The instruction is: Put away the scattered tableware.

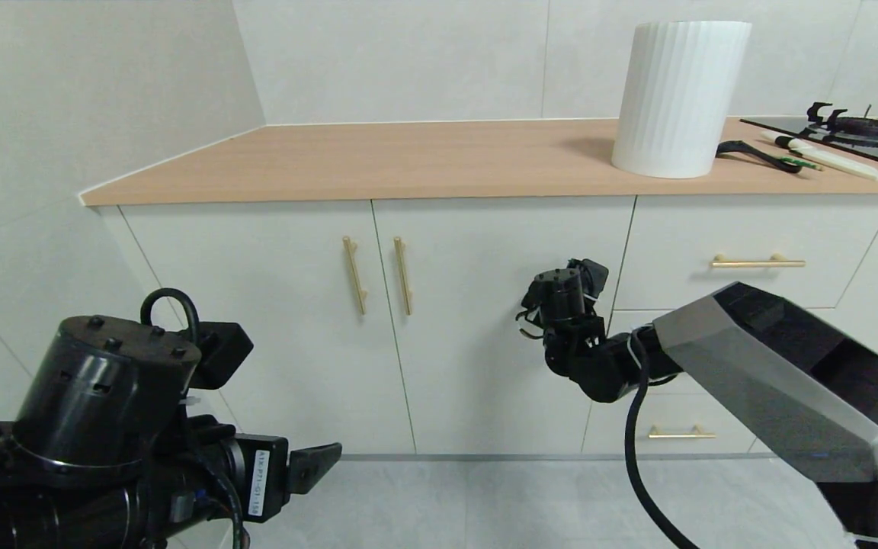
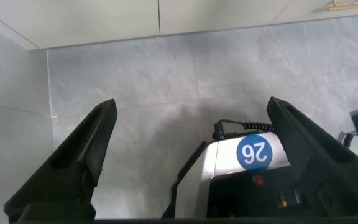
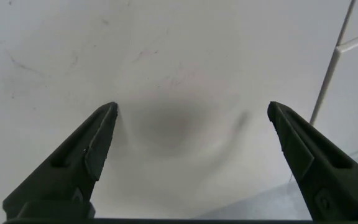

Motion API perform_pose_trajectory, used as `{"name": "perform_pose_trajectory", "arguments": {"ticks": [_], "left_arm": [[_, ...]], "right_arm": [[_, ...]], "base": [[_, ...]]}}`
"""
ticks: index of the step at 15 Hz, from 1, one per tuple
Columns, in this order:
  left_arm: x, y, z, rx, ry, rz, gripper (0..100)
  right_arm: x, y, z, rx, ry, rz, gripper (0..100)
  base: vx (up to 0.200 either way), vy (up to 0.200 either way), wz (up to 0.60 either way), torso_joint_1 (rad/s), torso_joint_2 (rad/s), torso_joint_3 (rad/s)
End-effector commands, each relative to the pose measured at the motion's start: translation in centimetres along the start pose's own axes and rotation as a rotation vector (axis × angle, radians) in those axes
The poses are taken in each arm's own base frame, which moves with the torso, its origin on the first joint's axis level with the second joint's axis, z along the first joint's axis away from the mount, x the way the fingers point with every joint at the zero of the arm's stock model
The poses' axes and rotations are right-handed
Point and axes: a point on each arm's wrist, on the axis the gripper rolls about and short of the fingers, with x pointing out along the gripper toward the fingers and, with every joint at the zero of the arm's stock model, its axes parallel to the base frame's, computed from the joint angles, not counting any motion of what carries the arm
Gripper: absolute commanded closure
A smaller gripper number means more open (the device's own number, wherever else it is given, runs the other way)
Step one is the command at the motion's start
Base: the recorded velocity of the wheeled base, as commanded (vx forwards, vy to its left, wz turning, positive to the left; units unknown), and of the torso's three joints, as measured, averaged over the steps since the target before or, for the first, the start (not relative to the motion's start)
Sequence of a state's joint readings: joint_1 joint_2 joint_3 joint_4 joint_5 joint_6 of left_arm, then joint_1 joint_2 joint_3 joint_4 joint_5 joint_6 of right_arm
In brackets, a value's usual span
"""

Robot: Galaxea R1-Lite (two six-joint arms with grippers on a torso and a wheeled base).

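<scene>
Tableware (image 1: 828,158) is on the desk (image 1: 408,160), far right: a black utensil (image 1: 759,156) and a white utensil (image 1: 850,166), just beside the white ribbed container (image 1: 675,99). Your left gripper (image 2: 191,106) hangs spread wide over the floor (image 2: 166,74). Your right gripper (image 3: 192,109) gapes at a cabinet door (image 3: 179,62).

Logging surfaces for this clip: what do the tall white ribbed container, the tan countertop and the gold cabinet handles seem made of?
Tall white ribbed container: matte, probably plastic or ceramic; no glare. Tan countertop: wood-look, perhaps laminate; faint grain. Gold cabinet handles: likely brushed metal; soft sheen.
</scene>
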State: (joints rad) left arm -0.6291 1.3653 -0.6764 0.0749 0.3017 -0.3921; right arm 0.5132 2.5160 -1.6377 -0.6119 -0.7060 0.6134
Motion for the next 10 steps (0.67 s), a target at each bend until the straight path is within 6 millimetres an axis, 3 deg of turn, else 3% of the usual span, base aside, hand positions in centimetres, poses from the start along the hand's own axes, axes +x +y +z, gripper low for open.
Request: {"name": "perform_pose_trajectory", "arguments": {"ticks": [1, 3, 6, 8, 10], "left_arm": [[0.0, 0.0, 0.0, -0.001, 0.000, 0.001, 0], [0.0, 0.0, 0.0, -0.001, 0.000, 0.001, 0], [0.0, 0.0, 0.0, -0.002, -0.003, 0.000, 0], [0.0, 0.0, 0.0, -0.002, -0.003, 0.000, 0], [0.0, 0.0, 0.0, -0.002, -0.003, 0.000, 0]], "right_arm": [[-0.2, 0.0, 0.4, 0.015, -0.001, 0.006, 0], [-5.0, -0.3, 2.0, 0.025, 0.169, 0.163, 0], [-12.7, -4.0, 5.8, 0.005, 0.570, 0.558, 0], [-14.0, -5.7, 7.7, -0.030, 0.632, 0.680, 0], [-13.9, -5.9, 7.5, -0.069, 0.610, 0.668, 0]], "base": [[0.000, 0.000, 0.00, 0.000, 0.00, 0.000], [0.000, 0.000, 0.00, 0.000, 0.00, 0.000], [0.000, 0.000, 0.00, 0.000, 0.00, 0.000], [0.000, 0.000, 0.00, 0.000, 0.00, 0.000], [0.000, 0.000, 0.00, 0.000, 0.00, 0.000]]}}
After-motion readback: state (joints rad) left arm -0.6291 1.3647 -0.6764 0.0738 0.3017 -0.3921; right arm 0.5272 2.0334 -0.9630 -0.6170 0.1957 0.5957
